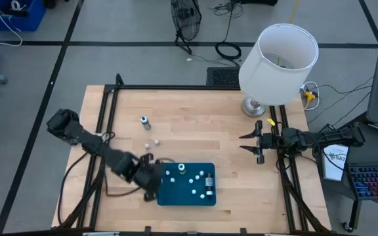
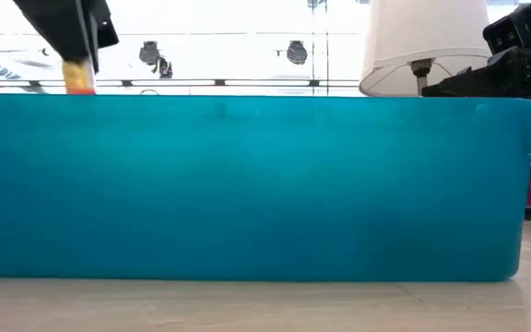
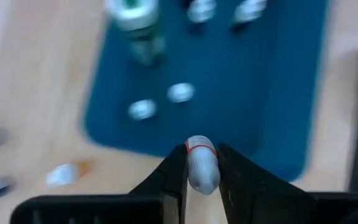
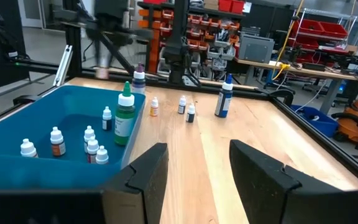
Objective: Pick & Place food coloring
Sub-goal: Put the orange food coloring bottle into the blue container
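We find no brand name or label text that can be read on any bottle. The left gripper (image 3: pixel 194 171) is closed around a small food coloring bottle (image 3: pixel 201 163), pale grey-white with a thin red band near its cap, pinched between the two dark fingers and poking out past their tips. This gripper hangs at the near-left edge of the blue tray (image 1: pixel 188 196), with the held bottle just over the tray's border. Ahead of it, inside the tray, we see several tiny white-capped bottles (image 3: pixel 180 93) and one taller green bottle (image 4: pixel 124 118) with a white cap, all but one upright. Beyond the tray, on the wooden table (image 1: pixel 195 118), a few more bottles stand loose: a taller blue bottle (image 4: pixel 224 99) and small ones near it, well apart from the left gripper. In the low view only the tray's blue wall fills the picture, with an orange-bodied bottle (image 2: pixel 78 77) showing above its rim under the dark gripper. The right gripper (image 1: pixel 256 141) waits at the table's right side beside the white lamp (image 1: pixel 278 56), its fingers partly open and holding nothing, the bottles well away from it.
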### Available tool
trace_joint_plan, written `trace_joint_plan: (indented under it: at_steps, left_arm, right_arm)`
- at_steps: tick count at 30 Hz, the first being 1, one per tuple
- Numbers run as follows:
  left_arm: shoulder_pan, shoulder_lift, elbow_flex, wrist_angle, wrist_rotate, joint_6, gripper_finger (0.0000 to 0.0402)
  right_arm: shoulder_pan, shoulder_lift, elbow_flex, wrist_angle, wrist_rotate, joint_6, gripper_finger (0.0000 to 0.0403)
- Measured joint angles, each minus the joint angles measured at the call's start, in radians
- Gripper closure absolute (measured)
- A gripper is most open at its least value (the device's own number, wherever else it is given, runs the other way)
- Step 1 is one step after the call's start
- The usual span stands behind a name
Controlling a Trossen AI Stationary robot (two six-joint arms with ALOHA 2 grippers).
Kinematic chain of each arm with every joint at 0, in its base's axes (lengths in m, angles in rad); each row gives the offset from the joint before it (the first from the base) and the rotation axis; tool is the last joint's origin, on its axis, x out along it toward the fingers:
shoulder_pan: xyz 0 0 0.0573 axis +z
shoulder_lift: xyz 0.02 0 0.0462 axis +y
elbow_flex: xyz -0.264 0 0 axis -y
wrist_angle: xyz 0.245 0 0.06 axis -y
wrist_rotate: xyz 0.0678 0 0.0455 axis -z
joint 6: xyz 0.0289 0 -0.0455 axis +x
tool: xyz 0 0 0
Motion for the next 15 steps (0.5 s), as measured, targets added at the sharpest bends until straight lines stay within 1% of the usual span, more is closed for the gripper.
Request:
trace_joint_plan:
  at_steps: [2, 5, 11, 15]
  left_arm:
    - [-0.027, 0.029, 0.001, 0.068, 0.000, -0.002, 0.0336]
    - [-0.035, 0.081, 0.001, 0.104, 0.007, 0.002, 0.0336]
    - [0.015, 0.169, 0.000, 0.099, 0.065, 0.017, 0.0336]
    - [0.053, 0.198, 0.000, 0.113, 0.069, 0.053, 0.0336]
  right_arm:
    - [0.000, 0.000, 0.000, 0.003, 0.000, 0.000, 0.0242]
    - [0.000, 0.000, 0.000, 0.003, 0.000, 0.000, 0.0241]
    - [0.000, 0.002, 0.000, 0.003, 0.000, 0.000, 0.0243]
    - [0.000, 0.002, 0.000, 0.004, 0.000, 0.000, 0.0241]
